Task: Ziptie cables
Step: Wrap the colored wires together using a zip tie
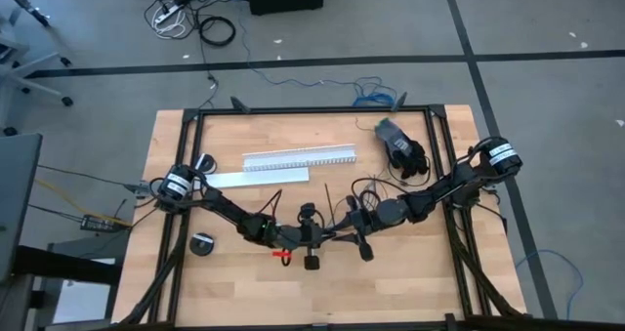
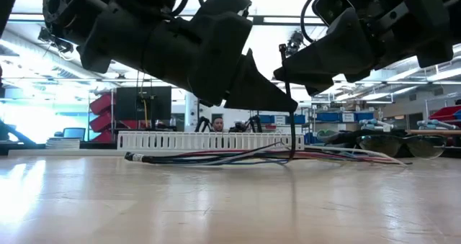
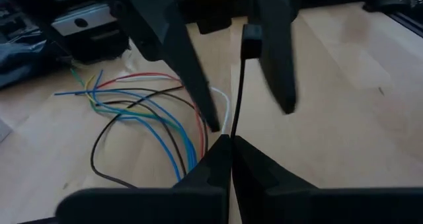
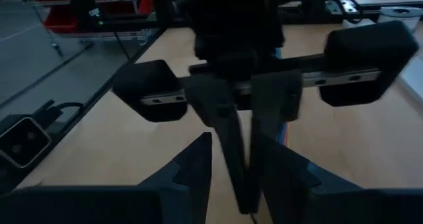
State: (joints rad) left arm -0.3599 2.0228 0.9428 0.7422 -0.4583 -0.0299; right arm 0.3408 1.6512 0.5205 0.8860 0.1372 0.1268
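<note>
Pale wood forms the table (image 1: 410, 272), framed by a black rail, and both dark arms reach in from its sides to meet near the middle of the front half. White slotted channel (image 1: 298, 158) lies across the back part of the table, with a flat white strip (image 1: 256, 178) just in front of it. A pair of dark glasses (image 2: 392, 144) rests toward the right back corner.

At the centre, the left gripper (image 3: 231, 145) is clenched on the ziptie (image 3: 236, 95), its two fingertips pressed together around the thin black strip, which stands upright from the pinch point. In the low view the strip runs vertically down to the cables (image 2: 238, 156). The right gripper (image 4: 232, 159) faces the left one closely, its fingers parted on either side of the left gripper's tips; I cannot tell whether they touch anything.

The cables lie in a loose bunch on the table, beneath and behind the two grippers, in front of the channel. From the left wrist they fan out in red, blue, green and black strands.
</note>
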